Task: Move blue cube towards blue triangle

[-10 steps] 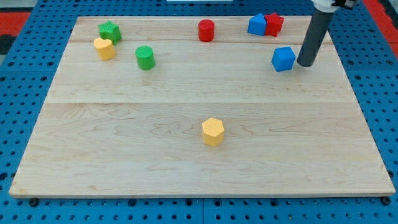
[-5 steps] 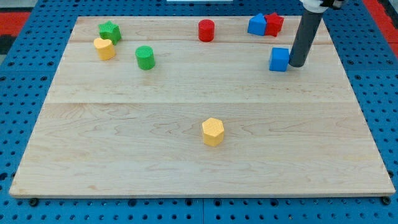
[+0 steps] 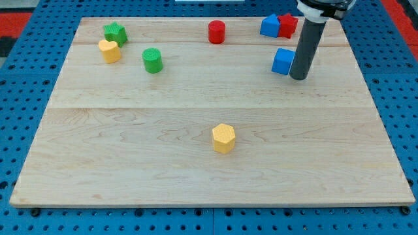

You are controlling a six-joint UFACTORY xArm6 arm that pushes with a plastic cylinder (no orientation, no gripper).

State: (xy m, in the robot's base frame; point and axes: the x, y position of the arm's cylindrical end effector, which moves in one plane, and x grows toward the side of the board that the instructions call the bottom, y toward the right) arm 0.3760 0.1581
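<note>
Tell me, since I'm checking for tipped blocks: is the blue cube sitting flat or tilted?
Flat, as far as the view shows. The blue cube rests squarely on the board, top face level, with my tip touching its right side.

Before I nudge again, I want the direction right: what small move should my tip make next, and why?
Probably swing below the blue cube and push toward the view's top. My tip touches the cube's right side, while the blue triangle sits above it, beside the red block.
</note>
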